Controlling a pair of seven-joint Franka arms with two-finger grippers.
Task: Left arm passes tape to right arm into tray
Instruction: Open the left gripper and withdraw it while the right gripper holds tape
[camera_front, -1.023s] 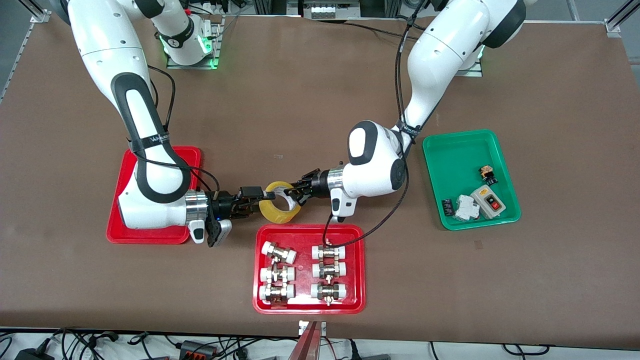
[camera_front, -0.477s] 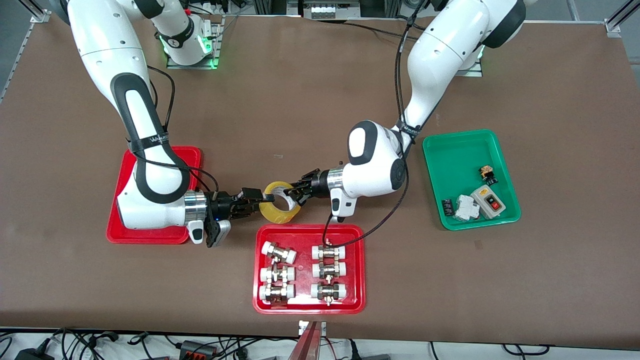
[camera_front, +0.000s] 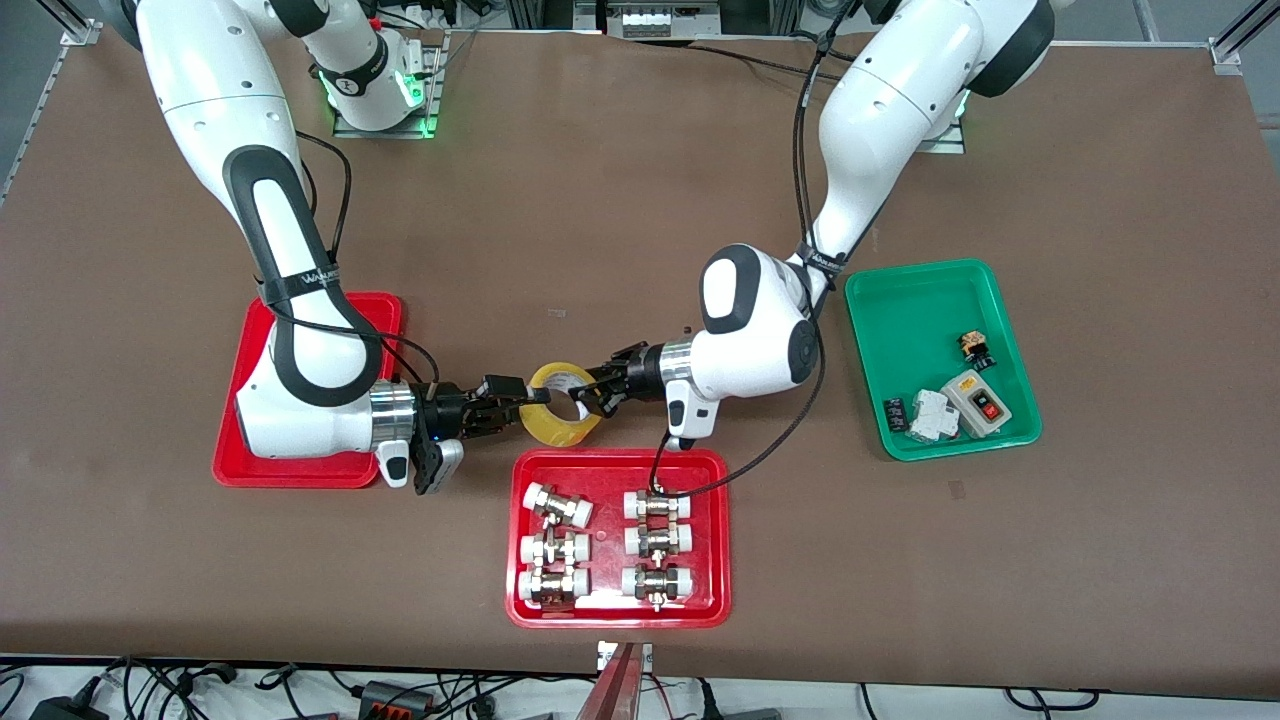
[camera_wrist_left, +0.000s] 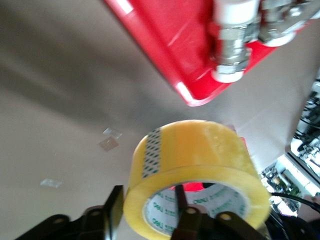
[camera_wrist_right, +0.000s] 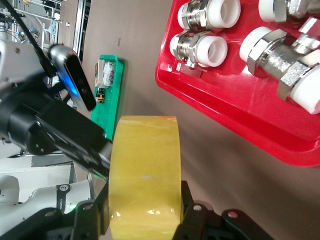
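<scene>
The yellowish tape roll (camera_front: 556, 422) hangs in the air between both grippers, over the bare table just beside the tray of fittings. My right gripper (camera_front: 515, 402) is shut on it, one finger on each flat face, as the right wrist view (camera_wrist_right: 144, 197) shows on the tape (camera_wrist_right: 145, 160). My left gripper (camera_front: 585, 393) is open, one finger inside the ring and one outside the wall; the left wrist view (camera_wrist_left: 145, 194) shows the tape (camera_wrist_left: 195, 145) close up. The plain red tray (camera_front: 385, 312) lies under the right arm's forearm.
A red tray (camera_front: 620, 462) with white-capped metal fittings lies nearer the front camera than the tape; it also shows in both wrist views (camera_wrist_left: 175, 50) (camera_wrist_right: 225, 120). A green tray (camera_front: 905, 310) with small electrical parts lies toward the left arm's end.
My left gripper has loosened and drawn back a little toward its own end of the table. The tape and my right gripper have stayed where they were.
</scene>
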